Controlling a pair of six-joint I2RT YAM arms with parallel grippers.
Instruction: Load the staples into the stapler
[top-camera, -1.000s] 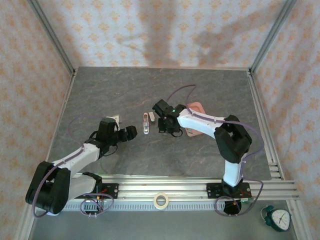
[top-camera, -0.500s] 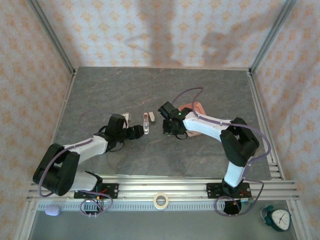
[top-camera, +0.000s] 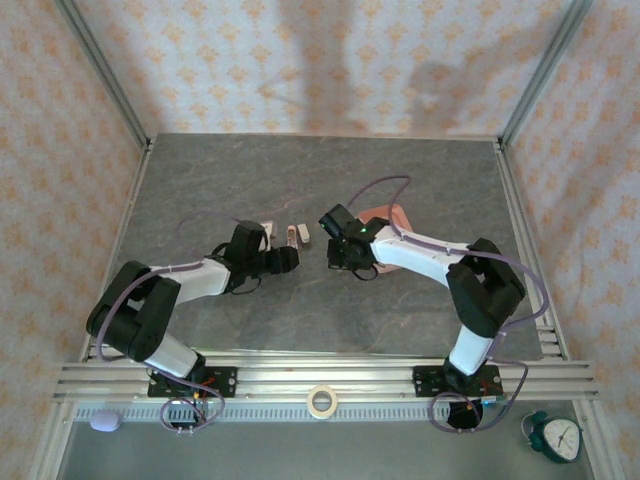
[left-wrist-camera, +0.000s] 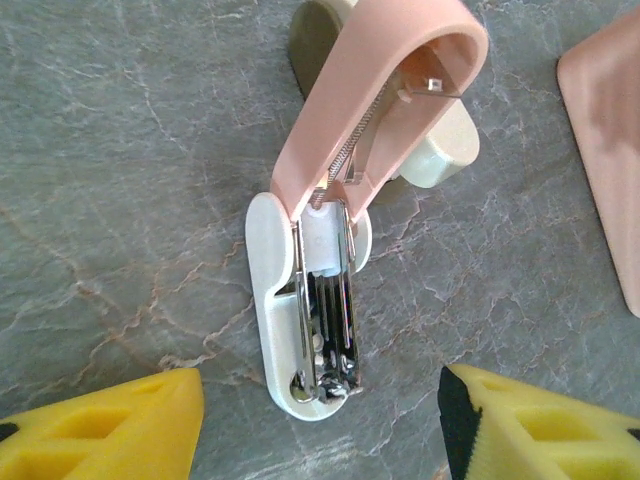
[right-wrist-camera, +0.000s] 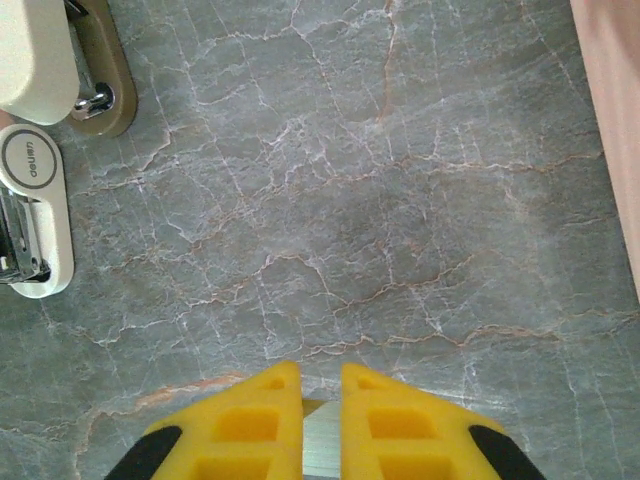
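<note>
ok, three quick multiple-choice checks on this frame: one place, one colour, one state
1. Where is the stapler?
A) in the tray
B) on the table, between the left fingers
C) in the right gripper
2. Its lid is:
A) blue
B) black
C) pink
3. The right gripper is:
A) shut on staples
B) wide open
C) shut on the lid

B: its white base lies on the table between the two yellow tips, apart from both.
C: the raised arch is pink.
A: a grey strip sits between the closed fingers.

Left end effector (top-camera: 286, 260) nearer stapler (left-wrist-camera: 338, 205)
</note>
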